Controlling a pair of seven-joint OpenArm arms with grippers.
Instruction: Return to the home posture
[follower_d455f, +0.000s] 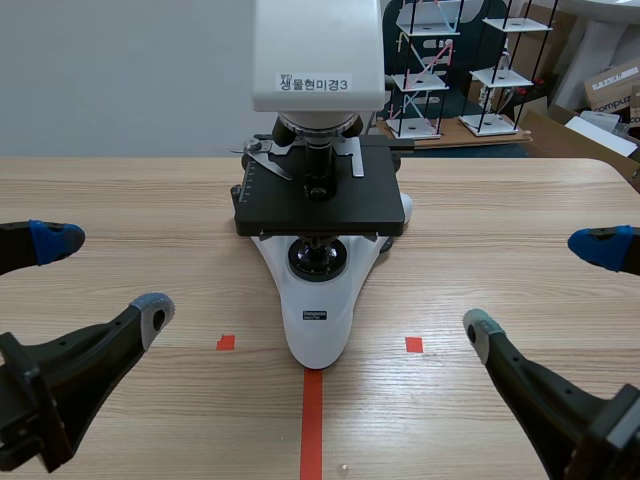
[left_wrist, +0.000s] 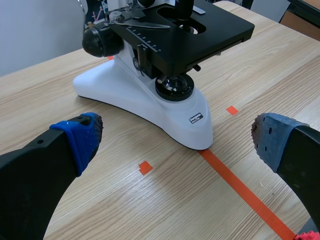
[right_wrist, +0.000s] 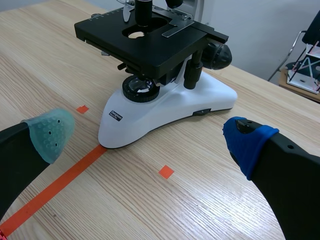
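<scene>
left gripper (follower_d455f: 103, 275) spread | right gripper (follower_d455f: 542, 287) spread | microscope (follower_d455f: 318, 300) between, well apart

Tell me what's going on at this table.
Nothing is being handled at this moment. A microscope stands in the middle of the table, with the front of its white base at the end of the tape line. The left gripper and right gripper sit low on either side of it. Both are open and empty, and neither touches it. This looks like a resting pose, so the home posture seems reached or nearly so.
</scene>
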